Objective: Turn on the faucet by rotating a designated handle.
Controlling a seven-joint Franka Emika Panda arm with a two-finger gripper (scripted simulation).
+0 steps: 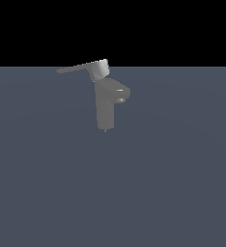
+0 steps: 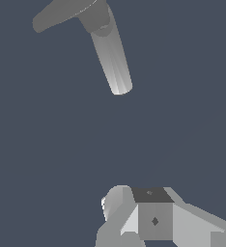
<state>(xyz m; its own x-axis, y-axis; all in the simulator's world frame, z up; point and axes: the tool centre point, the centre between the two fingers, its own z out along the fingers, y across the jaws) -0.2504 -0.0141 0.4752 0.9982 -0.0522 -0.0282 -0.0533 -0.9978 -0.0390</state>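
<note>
The faucet (image 1: pixel 105 108) is a small matte grey upright column with a short stubby spout (image 1: pixel 120 92) pointing to the exterior view's right and a thin pin at its foot. Its handle (image 1: pixel 78 68), a long thin flat blade on a thick hub (image 1: pixel 99 70), tops the column and points to the exterior view's left. The wrist view shows the handle (image 2: pixel 62 13) and the faucet's body (image 2: pixel 112 60) from above. My gripper (image 2: pixel 134 198) appears only in the wrist view, well apart from the faucet, touching nothing. Its fingers (image 2: pixel 154 219) sit together with no gap showing.
A plain dark blue-grey floor (image 1: pixel 182 183) spreads around the faucet, with a black background above the horizon. No other objects show.
</note>
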